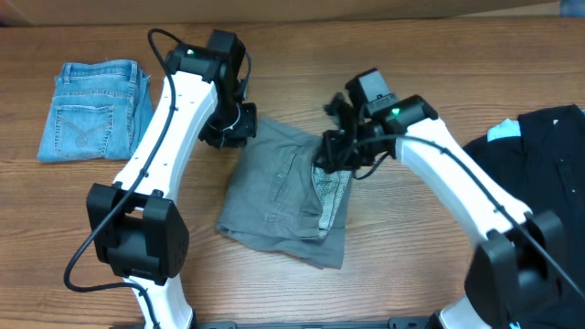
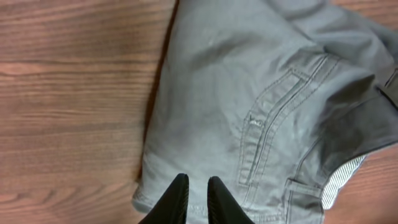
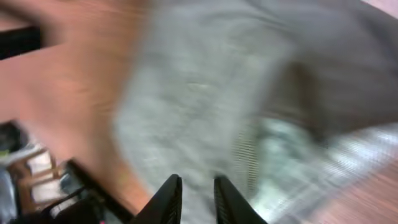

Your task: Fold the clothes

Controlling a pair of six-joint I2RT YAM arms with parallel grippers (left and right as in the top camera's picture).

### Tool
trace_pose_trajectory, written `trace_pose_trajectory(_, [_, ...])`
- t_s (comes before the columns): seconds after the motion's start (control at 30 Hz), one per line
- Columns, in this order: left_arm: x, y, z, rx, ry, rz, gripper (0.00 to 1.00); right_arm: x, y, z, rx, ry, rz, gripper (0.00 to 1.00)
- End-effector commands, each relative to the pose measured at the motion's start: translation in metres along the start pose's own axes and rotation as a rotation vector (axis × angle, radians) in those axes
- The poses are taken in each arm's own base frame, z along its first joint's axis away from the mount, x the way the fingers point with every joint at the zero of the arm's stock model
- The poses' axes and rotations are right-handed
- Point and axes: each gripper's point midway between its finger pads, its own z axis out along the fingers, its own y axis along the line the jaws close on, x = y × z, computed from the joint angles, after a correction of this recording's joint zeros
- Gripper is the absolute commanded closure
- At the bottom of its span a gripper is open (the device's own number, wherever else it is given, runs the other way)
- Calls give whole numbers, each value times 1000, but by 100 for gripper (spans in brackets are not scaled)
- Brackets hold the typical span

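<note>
R wrist view is motion-blurred: I can only make out a grey mass w/ a pale striped patch, and I can't tell whether the right hand point(image 3: 194, 186) has hold of any cloth. Its two dark fingers point(image 3: 168, 196) show a small gap. From overhead that hand point(image 1: 334, 151) is masked by its own wrist and cables, at the upper right edge of the grey-khaki cotton shorts point(image 1: 283, 196).

The shorts lie mid-counter between both arms, rumpled, with striped inner lining turned out along the right side. A black garment point(image 1: 539, 155) is cut off at the right border.

The left hand point(image 1: 228, 128) sits at the shorts' upper left corner. In L wrist view its tips point(image 2: 196, 186) are a narrow slit apart over the hem of the shorts point(image 2: 249, 93), w/ a welt pocket just beside. Pinching or not, can't tell.

A folded pair of blue denim shorts point(image 1: 96, 110) lies well apart, far left on the wooden counter point(image 1: 411, 265).
</note>
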Motion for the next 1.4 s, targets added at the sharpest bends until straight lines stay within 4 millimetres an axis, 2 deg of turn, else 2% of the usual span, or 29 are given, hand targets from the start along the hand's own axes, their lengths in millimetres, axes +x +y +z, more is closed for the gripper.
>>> trace_pose_trajectory(0.0, [-4,8,-4,-9,-18,3,84,-2,28,6,-72,-11,-68,79])
trace_pose_trajectory(0.13, [-3,7,-4,-9,-17,6,82,-16,7,36,68,-55,56,80])
trace_pose_trajectory(0.23, [-2,3,-3,-9,-14,16,80,-17,-19,58,165,-42,164,91])
trace_pose_trajectory(0.27, [-1,2,-3,-9,-12,18,80,-15,-32,62,208,-36,210,96])
trace_pose_trajectory(0.3, [0,1,-2,-8,-10,20,80,-13,-47,63,261,-32,258,96])
trace_pose_trajectory(0.37, [1,-2,-1,-1,-4,25,79,-7,-81,54,384,-36,379,96])
trace_pose_trajectory(0.5, [4,-7,3,4,4,39,78,3,-134,23,541,-39,523,95])
trace_pose_trajectory(0.6, [5,-13,6,9,3,54,77,10,-155,9,557,-16,596,95])
trace_pose_trajectory(0.67, [6,-18,10,16,3,67,73,14,-160,4,533,16,579,95])
trace_pose_trajectory(0.8, [12,-25,16,12,20,89,59,20,-155,-5,460,82,490,94])
trace_pose_trajectory(0.87, [16,-26,19,8,33,92,54,19,-138,-9,373,91,417,91])
trace_pose_trajectory(0.9, [19,-25,21,3,44,92,55,17,-123,-10,299,97,358,88])
trace_pose_trajectory(1.0, [31,-19,30,-11,93,85,63,23,-76,-20,110,122,240,76])
trace_pose_trajectory(1.13, [51,-12,50,-21,171,68,76,45,-50,-23,95,187,218,69])
trace_pose_trajectory(1.27, [64,-7,73,-15,212,50,81,62,-32,-6,104,249,200,66])
trace_pose_trajectory(1.37, [74,-8,87,11,240,42,83,68,-23,21,104,250,212,67])
